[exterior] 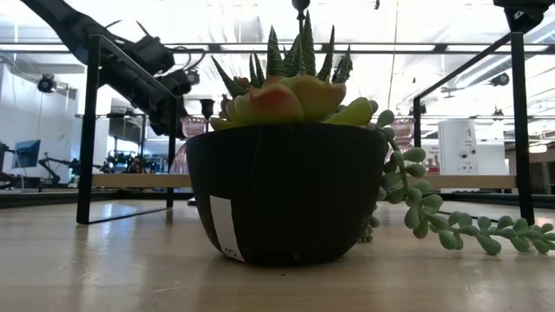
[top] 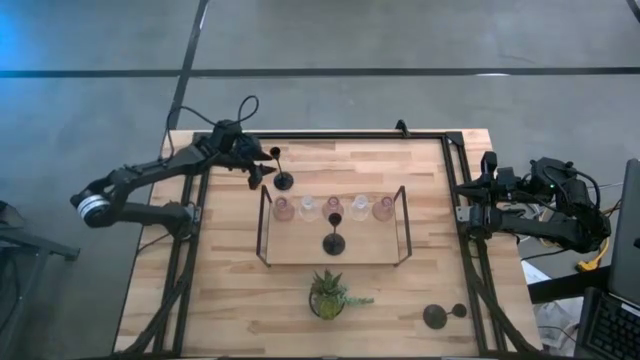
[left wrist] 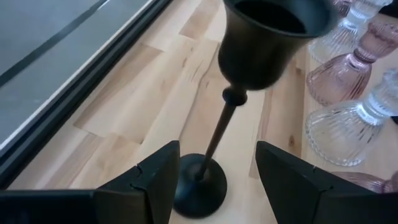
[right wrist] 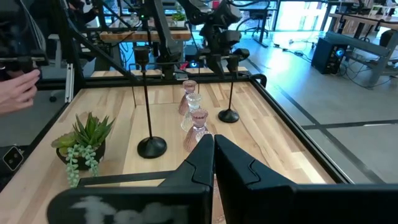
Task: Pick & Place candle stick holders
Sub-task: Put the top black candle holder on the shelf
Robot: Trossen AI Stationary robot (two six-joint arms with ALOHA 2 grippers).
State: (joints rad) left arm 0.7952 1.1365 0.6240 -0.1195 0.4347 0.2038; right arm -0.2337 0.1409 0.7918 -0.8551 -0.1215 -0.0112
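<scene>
A black thin-stemmed candle stick holder (top: pixel 283 180) stands on its round base on the table, just beyond the tray's far left corner. My left gripper (top: pixel 264 168) is open; its fingers (left wrist: pixel 155 180) stand on either side of the holder's stem (left wrist: pixel 217 134), well above the base (left wrist: pixel 200 193), without touching it. A second black holder (top: pixel 334 243) stands in the black-framed wooden tray (top: pixel 300 250), in front of a row of pink and clear glass holders (top: pixel 334 206). A third black holder (top: pixel 436 316) is at the near right. My right gripper (right wrist: pixel 213 155) waits shut at the table's right edge.
A small potted succulent (top: pixel 328 295) stands near the table's front edge, in front of the tray. A black metal frame (top: pixel 455 200) runs along the table's sides. A person's hand (right wrist: pixel 15 87) shows beyond the table's edge in the right wrist view.
</scene>
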